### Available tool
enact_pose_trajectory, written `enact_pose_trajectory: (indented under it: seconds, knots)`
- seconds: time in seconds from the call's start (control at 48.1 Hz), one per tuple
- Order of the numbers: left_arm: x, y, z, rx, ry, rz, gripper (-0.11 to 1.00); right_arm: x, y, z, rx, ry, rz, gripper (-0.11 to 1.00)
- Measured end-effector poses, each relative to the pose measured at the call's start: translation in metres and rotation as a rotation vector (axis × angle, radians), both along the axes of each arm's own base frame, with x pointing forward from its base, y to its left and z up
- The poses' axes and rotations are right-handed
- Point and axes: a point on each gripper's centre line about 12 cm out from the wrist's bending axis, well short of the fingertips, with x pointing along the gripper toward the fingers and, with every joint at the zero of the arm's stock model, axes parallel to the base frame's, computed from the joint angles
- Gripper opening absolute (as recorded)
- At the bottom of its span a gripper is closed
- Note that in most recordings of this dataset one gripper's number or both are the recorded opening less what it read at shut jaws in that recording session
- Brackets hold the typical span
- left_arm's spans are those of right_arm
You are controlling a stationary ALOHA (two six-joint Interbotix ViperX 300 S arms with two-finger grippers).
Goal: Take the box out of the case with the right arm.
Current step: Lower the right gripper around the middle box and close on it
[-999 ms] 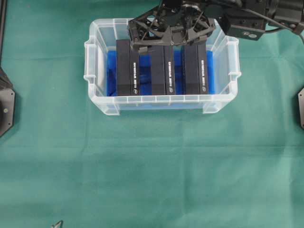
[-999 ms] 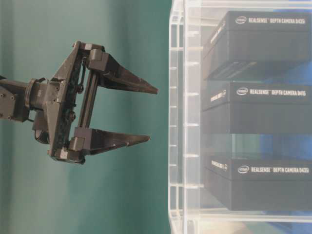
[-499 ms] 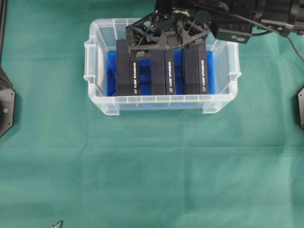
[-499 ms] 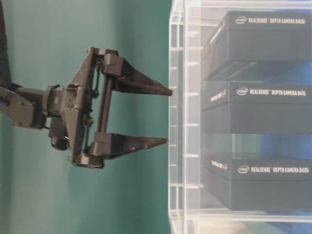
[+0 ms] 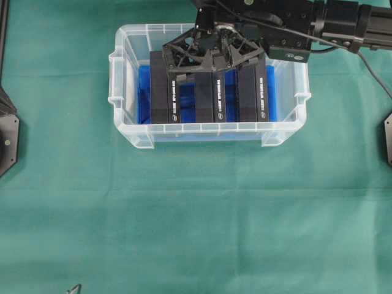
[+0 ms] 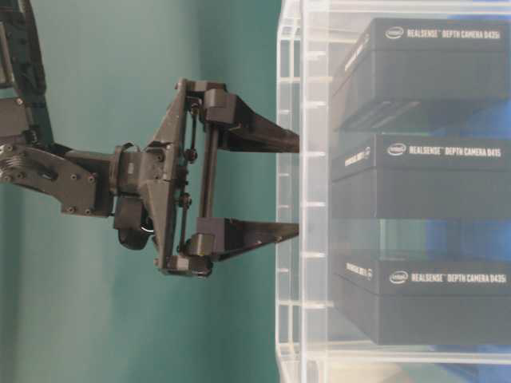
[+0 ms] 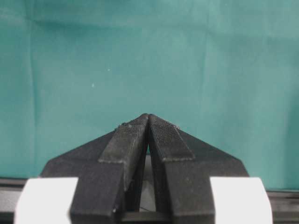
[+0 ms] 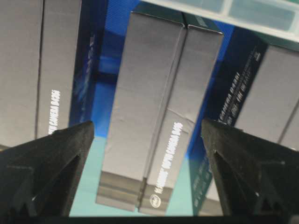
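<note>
The clear case (image 5: 125, 92) with a blue floor holds three black boxes standing side by side. My right gripper (image 5: 211, 61) hangs open over the middle box (image 5: 208, 98), at the back of the case. In the table-level view its fingertips (image 6: 294, 145) reach the case rim (image 6: 289, 263) and straddle the middle box (image 6: 423, 175) without touching it. The right wrist view has that box (image 8: 159, 107) between the spread fingers (image 8: 51, 158) of the gripper (image 8: 147, 128). My left gripper (image 7: 148, 116) is shut, with nothing in it, over green cloth.
The left box (image 5: 164, 86) and right box (image 5: 252, 92) flank the middle one with narrow blue gaps between them. Green cloth (image 5: 196, 214) covers the table in front of the case. Black arm mounts sit at the left edge (image 5: 7, 138) and the right edge (image 5: 388, 138).
The right gripper has come down toward the case, jaws still open, until its tips reach the rim around the middle box. The boxes and the case have not moved.
</note>
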Motion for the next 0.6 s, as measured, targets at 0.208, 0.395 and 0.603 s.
enact_pose_trajectory:
  seconds: [0.208, 0.395, 0.603]
  knots:
    - [0.0, 0.0, 0.0, 0.0, 0.002, 0.0, 0.0, 0.0, 0.001, -0.017, 0.018, 0.012, -0.002, 0.92]
    - [0.001, 0.0, 0.0, 0.001, 0.0, 0.0, 0.0, 0.005, 0.001, -0.039, 0.05, 0.016, -0.008, 0.92]
    - [0.001, 0.0, -0.001, 0.002, 0.003, 0.0, 0.0, 0.006, 0.004, -0.056, 0.089, 0.034, -0.018, 0.92]
